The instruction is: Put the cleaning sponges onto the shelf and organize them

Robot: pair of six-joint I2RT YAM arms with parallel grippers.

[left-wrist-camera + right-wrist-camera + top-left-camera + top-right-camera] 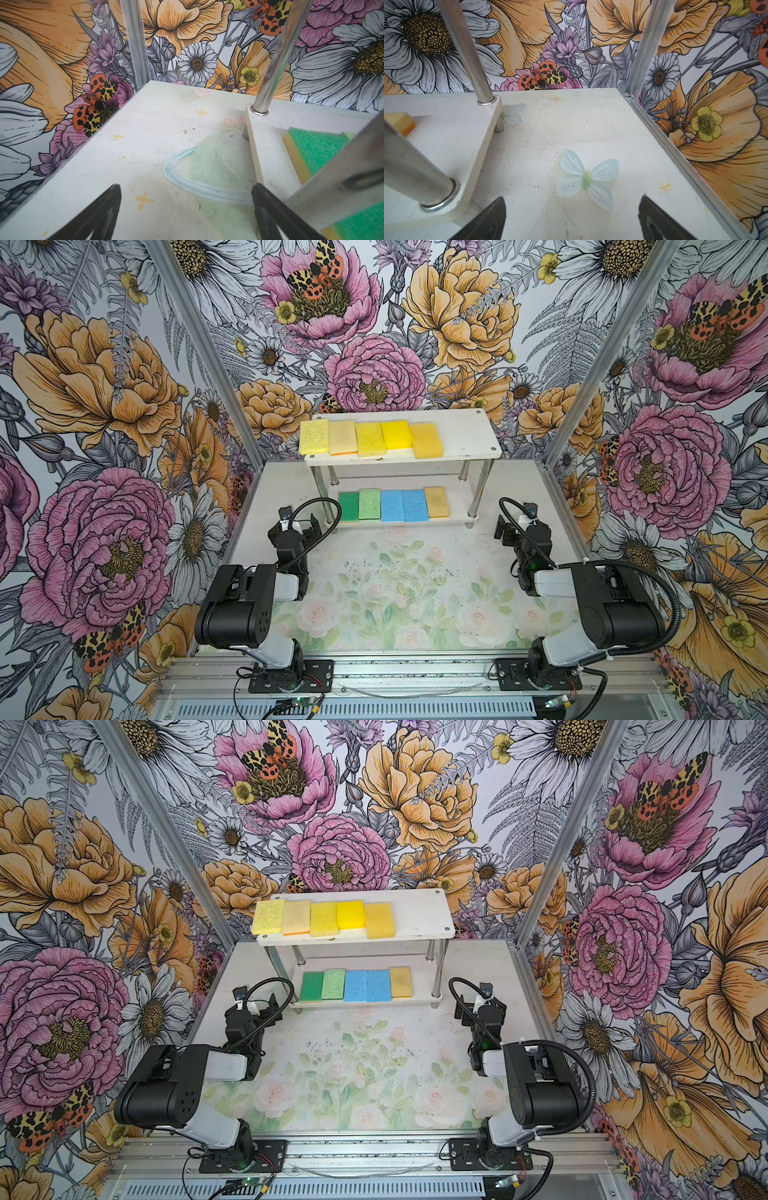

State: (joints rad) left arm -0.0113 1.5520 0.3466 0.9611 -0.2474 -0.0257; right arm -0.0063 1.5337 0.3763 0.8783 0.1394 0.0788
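Floral walls (104,385), pale floral tabletop (395,572), white shelf (469,439)

Robot lab test booth, floral-print walls (104,385), aluminium frame posts (206,344), two arms (237,614) bolted to a rail (415,670).

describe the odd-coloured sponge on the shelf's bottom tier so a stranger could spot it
Find the white two-tier shelf at the back of the table and look at its lower board, with five sponges in a row. The tan sponge lies at the row's right end in a top view. It alone is tan there; its neighbour is a light blue sponge.
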